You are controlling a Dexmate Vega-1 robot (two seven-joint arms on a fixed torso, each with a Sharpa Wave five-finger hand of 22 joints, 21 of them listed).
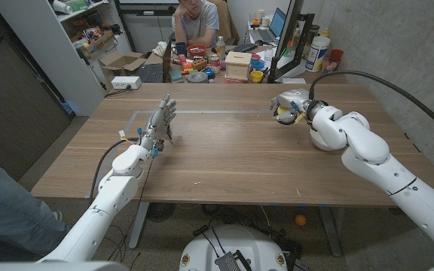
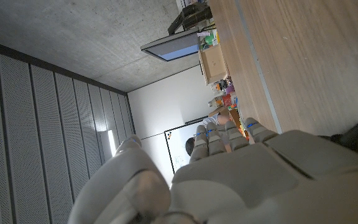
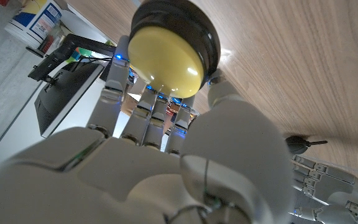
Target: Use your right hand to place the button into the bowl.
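Bare table (image 1: 232, 158) is lying open between the two hands. The left hand (image 1: 159, 120) is standing at the left side, the right hand (image 1: 288, 105) sitting at the far right, clutter (image 1: 217, 64) crowding beyond the far edge.

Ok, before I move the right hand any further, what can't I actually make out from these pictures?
- The bowl: I can pick out a red one in the clutter behind the wooden table in the head view; the rest is too small to sort.
- The yellow domed button with a black rim: in the head view the right hand covers most of it.
- How far the button is off the table: unclear.
- The left hand: its back is turned away in the left wrist view.
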